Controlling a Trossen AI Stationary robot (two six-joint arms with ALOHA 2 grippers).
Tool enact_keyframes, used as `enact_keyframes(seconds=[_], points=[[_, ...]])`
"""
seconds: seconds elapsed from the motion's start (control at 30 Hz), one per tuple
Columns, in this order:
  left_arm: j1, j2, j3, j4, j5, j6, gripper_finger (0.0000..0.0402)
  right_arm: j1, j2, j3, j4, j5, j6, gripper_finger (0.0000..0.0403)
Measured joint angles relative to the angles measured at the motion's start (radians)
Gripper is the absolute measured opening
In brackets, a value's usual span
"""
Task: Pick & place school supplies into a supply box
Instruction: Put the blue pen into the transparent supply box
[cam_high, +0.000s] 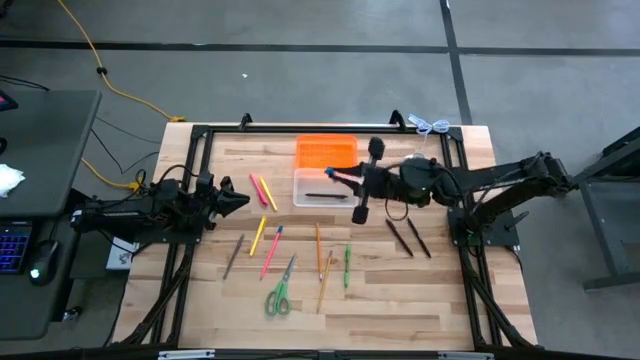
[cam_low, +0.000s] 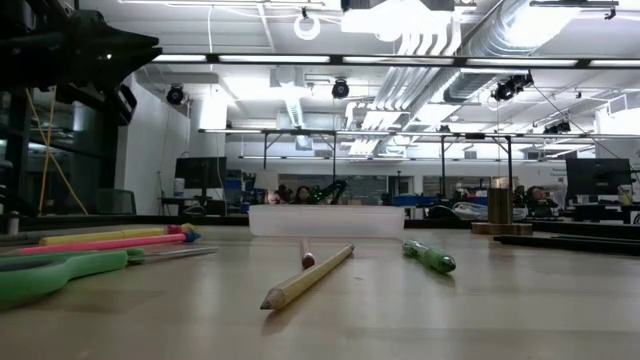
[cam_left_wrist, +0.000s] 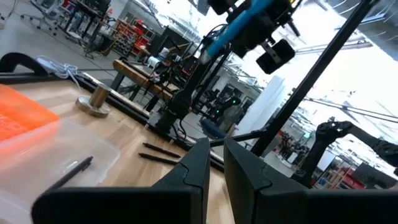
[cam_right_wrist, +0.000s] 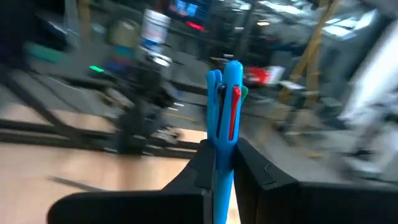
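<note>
Your right pincer (cam_right_wrist: 224, 163) is clamped on a blue pen with a red clip (cam_right_wrist: 224, 118), over the small clear plastic box with the orange lid (cam_high: 322, 187); one dark pen (cam_high: 325, 196) lies inside. Your left pincer (cam_high: 243, 200), fingers nearly together and apparently empty, waits near the wooden table's (cam_high: 420, 300) left edge. Pencils, markers and green-handled scissors (cam_high: 278, 297) lie scattered on the boards nearer the front.

High cam looks straight down; low cam table-level; both share supply box (cam_high: 322, 186).

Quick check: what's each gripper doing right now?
Left gripper: holding nothing, nearly closed.
Right gripper: closed on a blue pen, above the box.
</note>
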Motion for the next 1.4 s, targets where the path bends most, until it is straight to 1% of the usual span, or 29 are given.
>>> enact_keyframes(seconds=[0.1,0.27,0.37,0.47,0.6,0.8,0.93,1.23,1.4], points=[[0.0,0.0,0.0,0.04,0.0,0.0,0.0076,-0.032,0.026,0.0,-0.003,-0.126,0.114,0.0012],[0.0,0.0,0.0,0.099,0.015,0.009,0.0076,-0.083,0.108,0.0,0.002,-0.332,0.291,0.0012],[0.0,0.004,0.0,0.1,0.031,0.01,0.0076,-0.104,0.165,0.0,0.039,-0.42,0.375,0.0012],[0.0,0.017,0.0,0.1,0.037,0.011,0.0076,-0.118,0.219,0.0,0.114,-0.509,0.441,0.0012],[0.0,0.056,0.0,0.101,0.037,0.035,0.0076,-0.132,0.283,0.0,0.217,-0.589,0.519,0.0012],[0.0,0.147,0.0,0.191,0.038,0.104,0.0076,-0.146,0.346,0.0,0.297,-0.633,0.599,0.0012],[0.0,0.221,0.009,0.246,0.04,0.148,0.0076,-0.153,0.376,0.0,0.343,-0.637,0.637,0.0012],[0.0,0.446,0.15,0.249,0.102,0.268,0.0076,-0.181,0.405,0.0,0.405,-0.639,0.663,0.0012],[0.0,0.595,0.236,0.247,0.168,0.306,0.0076,-0.195,0.405,0.0,0.445,-0.637,0.663,0.0012]])
